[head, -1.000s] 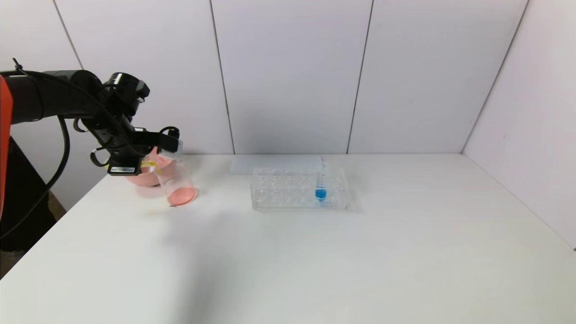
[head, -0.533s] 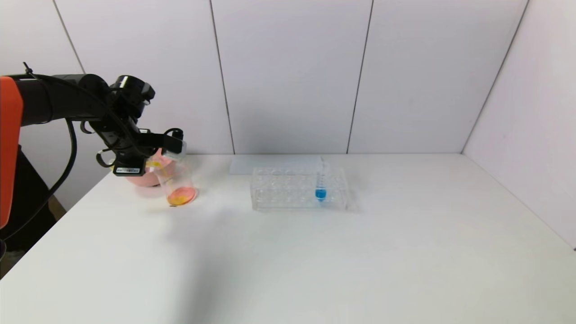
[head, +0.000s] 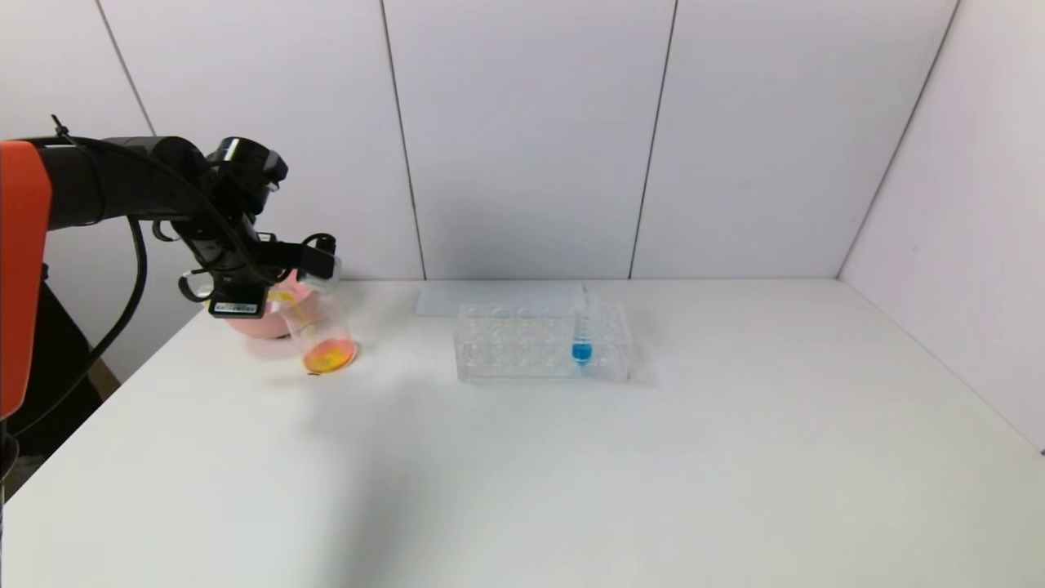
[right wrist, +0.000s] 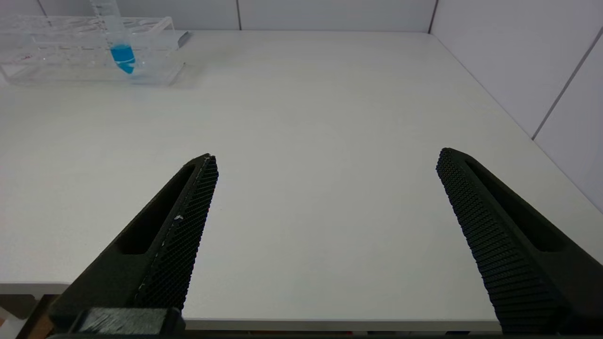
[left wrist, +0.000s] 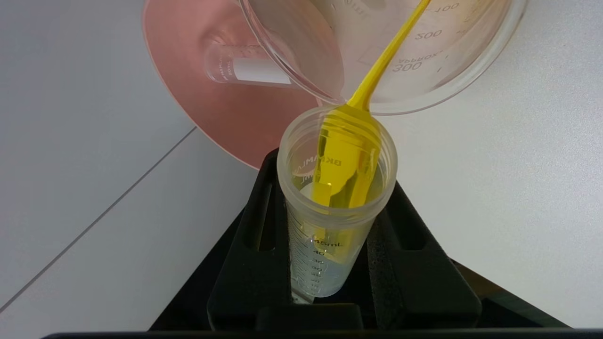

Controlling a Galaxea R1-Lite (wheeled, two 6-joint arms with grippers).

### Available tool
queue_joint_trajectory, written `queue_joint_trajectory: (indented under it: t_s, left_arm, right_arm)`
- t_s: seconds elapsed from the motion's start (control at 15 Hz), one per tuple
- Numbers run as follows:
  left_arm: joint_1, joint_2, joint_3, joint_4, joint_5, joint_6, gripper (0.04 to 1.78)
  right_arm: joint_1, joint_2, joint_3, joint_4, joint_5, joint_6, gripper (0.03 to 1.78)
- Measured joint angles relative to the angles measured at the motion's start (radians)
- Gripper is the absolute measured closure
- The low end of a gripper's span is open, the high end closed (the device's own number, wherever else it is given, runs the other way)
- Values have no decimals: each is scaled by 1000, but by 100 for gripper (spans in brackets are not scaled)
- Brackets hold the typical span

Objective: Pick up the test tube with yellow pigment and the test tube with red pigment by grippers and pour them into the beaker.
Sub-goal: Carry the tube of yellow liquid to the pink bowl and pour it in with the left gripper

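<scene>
My left gripper [head: 294, 265] is at the table's far left, shut on the test tube with yellow pigment [left wrist: 337, 188]. The tube is tipped with its mouth at the rim of the beaker [head: 322, 331], and a thin yellow stream [left wrist: 386, 56] runs from it into the beaker [left wrist: 424, 61]. The liquid [head: 329, 356] at the beaker's bottom is orange. No tube holding red pigment is in view. My right gripper [right wrist: 325, 157] hangs open and empty over the table's near edge, out of the head view.
A pink bowl [head: 255, 322] stands just behind the beaker, and in the left wrist view an empty clear tube [left wrist: 245, 70] lies in the bowl [left wrist: 226, 117]. A clear tube rack [head: 522, 355] at mid-table holds a blue-liquid tube [head: 581, 331].
The left arm has shifted slightly right while tipping the tube. The liquid in the beaker has gone from pink to orange as yellow runs in.
</scene>
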Motion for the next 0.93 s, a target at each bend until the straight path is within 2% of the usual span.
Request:
queue_joint_trajectory:
  t_s: [0.93]
  left_arm:
    - [-21, 6, -1, -14, 11, 0, 135]
  right_arm:
    - [0, 0, 0, 0, 0, 0, 11]
